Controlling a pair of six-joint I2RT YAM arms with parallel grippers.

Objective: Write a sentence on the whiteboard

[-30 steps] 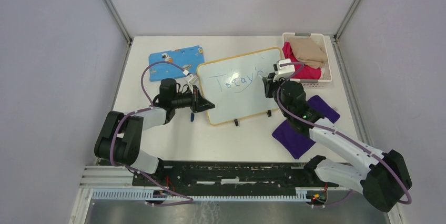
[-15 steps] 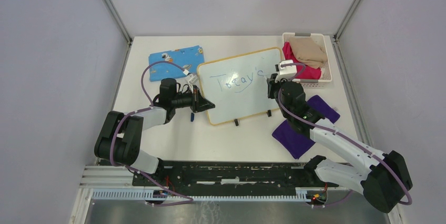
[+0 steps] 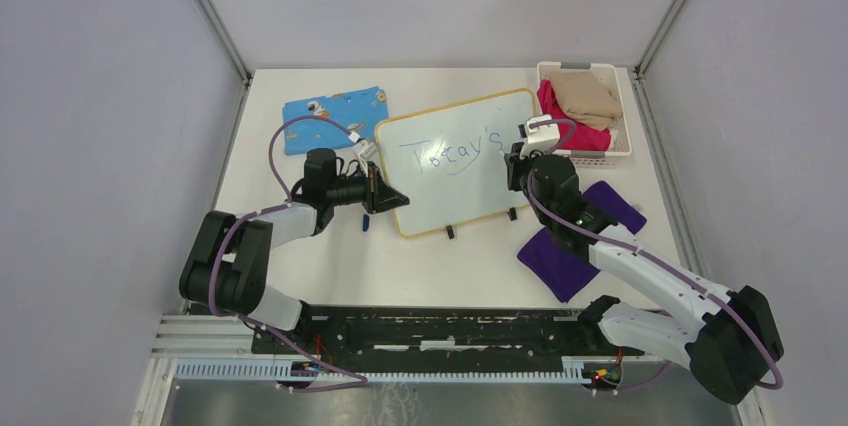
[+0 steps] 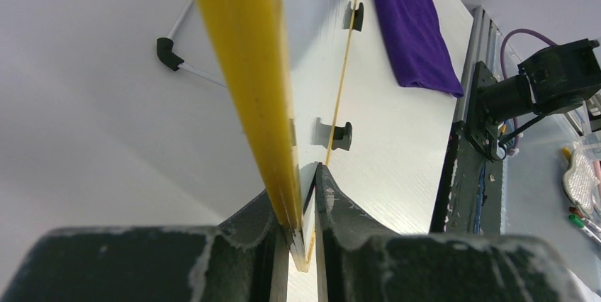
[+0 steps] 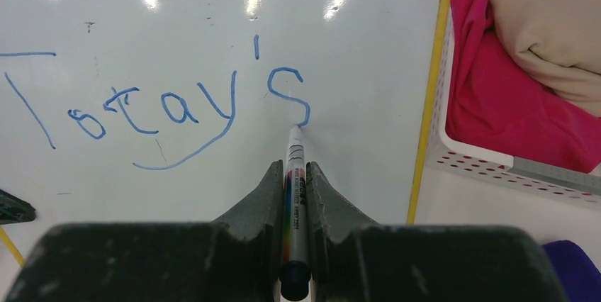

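Observation:
The whiteboard [image 3: 455, 161] stands at a slant mid-table, white with a yellow rim, two black clips on its near edge. Blue handwriting, the sentence [image 3: 450, 153], reads "Today's" in one line [image 5: 177, 107]. My left gripper [image 3: 385, 197] is shut on the whiteboard's left corner; the yellow rim [image 4: 255, 82] runs between its fingers [image 4: 340, 210]. My right gripper [image 3: 517, 161] is shut on a whiteboard marker [image 5: 295, 188], whose tip touches the board at the bottom of the "s".
A blue patterned cloth [image 3: 335, 111] lies behind the left arm. A white basket [image 3: 622, 146] at the back right holds pink and tan cloth [image 5: 524, 68]. A purple cloth [image 3: 575, 241] lies under the right arm. A small blue cap [image 3: 365, 223] sits near the left gripper.
The right gripper moved slightly along the board while the "s" after the apostrophe took shape. The left gripper kept its hold without moving.

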